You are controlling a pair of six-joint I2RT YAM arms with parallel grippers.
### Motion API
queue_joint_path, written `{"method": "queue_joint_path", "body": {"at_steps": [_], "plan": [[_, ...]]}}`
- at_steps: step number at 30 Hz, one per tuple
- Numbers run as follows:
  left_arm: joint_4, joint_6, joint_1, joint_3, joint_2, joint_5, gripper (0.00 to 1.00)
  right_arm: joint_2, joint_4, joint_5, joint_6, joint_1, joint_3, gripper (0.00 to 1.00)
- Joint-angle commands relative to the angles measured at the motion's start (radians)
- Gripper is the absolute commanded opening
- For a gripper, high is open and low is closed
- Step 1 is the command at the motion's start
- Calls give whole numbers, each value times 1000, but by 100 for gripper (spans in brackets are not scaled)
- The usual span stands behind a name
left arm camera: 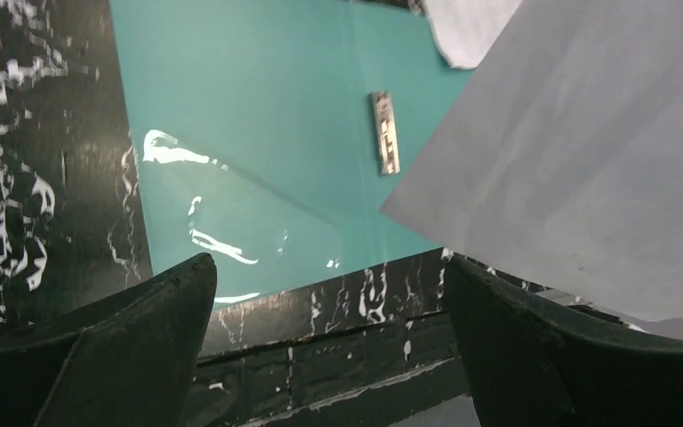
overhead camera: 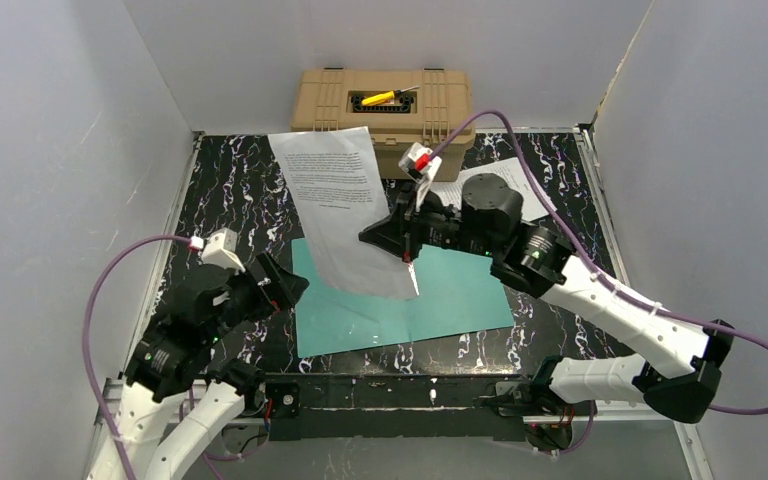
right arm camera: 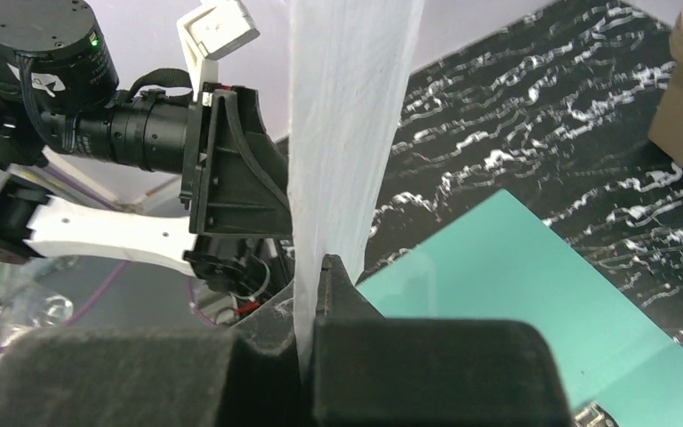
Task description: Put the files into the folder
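Note:
A teal folder lies open and flat on the black marbled table; it also shows in the left wrist view and the right wrist view. My right gripper is shut on one white printed sheet and holds it lifted and tilted above the folder's left half; in the right wrist view the sheet runs edge-on between the jaws. The second sheet lies on the table behind the right arm. My left gripper is open and empty at the folder's left edge.
A tan toolbox with a yellow tool on its lid stands at the back edge. White walls close in the table on three sides. A small metal clip sits on the folder's inner face.

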Motion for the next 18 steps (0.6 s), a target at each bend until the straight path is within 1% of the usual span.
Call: {"method": "queue_joint_path", "body": {"at_steps": [1,6,9,10,13,18], "plan": [[-29,-64,4,-80,56,-13,98,60,-86,32,-84,-1,76,1],[18,-89,4,-188,91,0,98,137,-121,0,-102,-22,117,1],[68,-86,4,-243,113,22,98,183,-130,-48,-88,-73,134,1],[82,-81,4,-258,125,49,98,199,-126,-88,-77,-100,135,1],[98,-78,6,-291,163,50,98,250,-104,-202,-38,-179,133,1],[162,-98,10,-355,208,66,98,327,-42,-314,22,-269,128,1]]}}
